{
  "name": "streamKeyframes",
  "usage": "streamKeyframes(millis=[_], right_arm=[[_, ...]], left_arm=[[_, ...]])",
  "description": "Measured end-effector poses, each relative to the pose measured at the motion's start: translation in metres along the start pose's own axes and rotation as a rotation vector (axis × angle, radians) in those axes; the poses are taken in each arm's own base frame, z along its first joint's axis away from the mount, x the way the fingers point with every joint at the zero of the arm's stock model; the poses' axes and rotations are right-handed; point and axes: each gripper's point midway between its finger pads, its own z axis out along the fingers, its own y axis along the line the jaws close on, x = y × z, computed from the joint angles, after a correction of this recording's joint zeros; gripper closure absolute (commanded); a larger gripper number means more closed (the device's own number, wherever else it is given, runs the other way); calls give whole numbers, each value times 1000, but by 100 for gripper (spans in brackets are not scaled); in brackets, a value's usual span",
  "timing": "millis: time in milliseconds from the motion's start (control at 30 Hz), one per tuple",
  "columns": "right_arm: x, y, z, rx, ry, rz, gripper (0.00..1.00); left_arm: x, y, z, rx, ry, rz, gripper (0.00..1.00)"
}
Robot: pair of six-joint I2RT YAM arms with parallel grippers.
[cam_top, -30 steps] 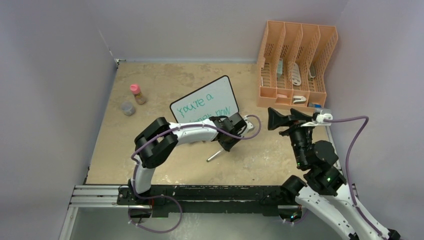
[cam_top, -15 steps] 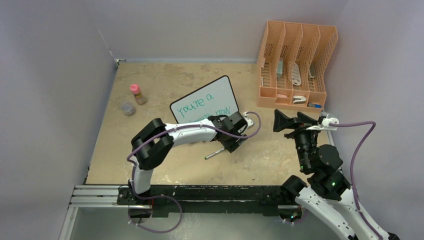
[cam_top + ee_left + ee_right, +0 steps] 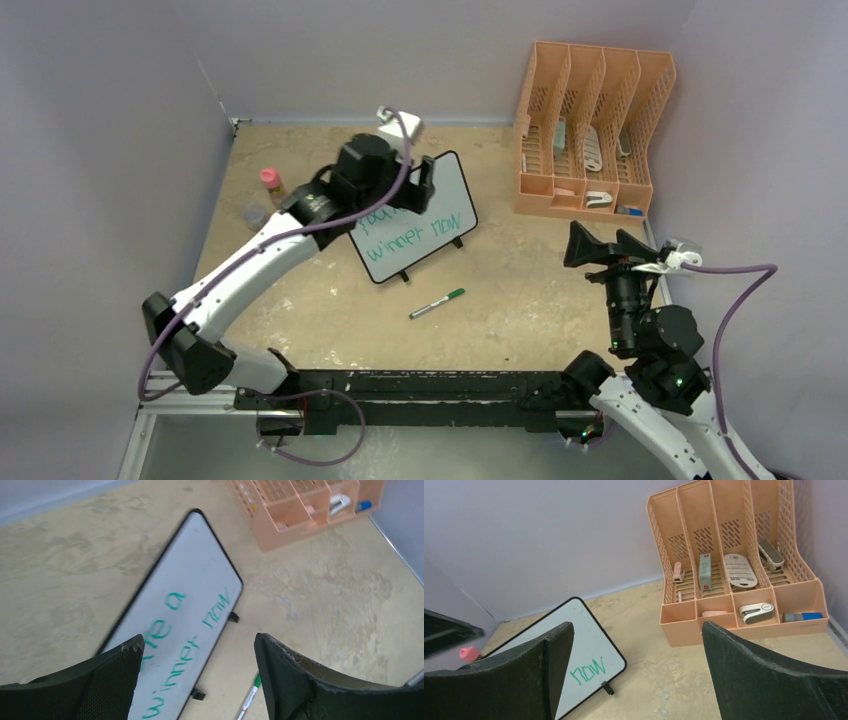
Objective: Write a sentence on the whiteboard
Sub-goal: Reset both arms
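The whiteboard point(image 3: 398, 262) stands tilted on its two small feet mid-table, with the teal sentence point(image 3: 418, 232) on it; "winner now" reads clearly, and the upper line is partly hidden by my left arm. My left gripper point(image 3: 405, 195) hovers over the board's upper edge, open and holding nothing. From its wrist I see the whiteboard point(image 3: 200, 570), the sentence point(image 3: 175, 630) and my left gripper point(image 3: 198, 640) above them. A green-capped marker point(image 3: 437, 303) lies loose on the table in front of the board; the marker point(image 3: 248, 700) also shows near the right finger. My right gripper point(image 3: 605, 248) is open at the right, apart from everything.
An orange file rack point(image 3: 590, 130) with small office items stands at the back right, seen as the rack point(image 3: 734, 625) from the right wrist. A pink-capped bottle point(image 3: 272, 187) and a small jar point(image 3: 256, 217) sit at the left. Grey walls close the table on three sides.
My left gripper opened and let go of the marker, then rose and swung back over the whiteboard. The marker now lies on the table. My right arm drew back slightly to the right.
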Motion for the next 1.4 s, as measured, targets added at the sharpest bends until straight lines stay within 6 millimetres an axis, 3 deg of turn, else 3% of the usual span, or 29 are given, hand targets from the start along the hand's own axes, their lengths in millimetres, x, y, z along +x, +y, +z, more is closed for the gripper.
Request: streamKeyframes(millis=[133,333,567,733,1000,1167,1400], right_arm=[[-1,-3,0,16,-6,-6,1],[-1,-11,1,61,-17,-18,1],[-8,-20,2,112,-54,-16,1],[-9,-23,4,136,-73,-13,1],[-1,-21,11,152,-75,-26,1],[11,-21,15,159,-56,-48,1],[11,-20,17,159,-58,-47,1]], left_arm=[[-27,51,-31,-102,-96,-73,14],[-14,118,-88,-292,-181,-155,4],[29,145,-172,-449,-358,-240,3],[58,155,-213,-494,-499,-324,3],[94,172,-224,-590,-508,-383,3],[105,177,-223,-628,-486,-394,3],[108,180,-217,-649,-460,-395,3]])
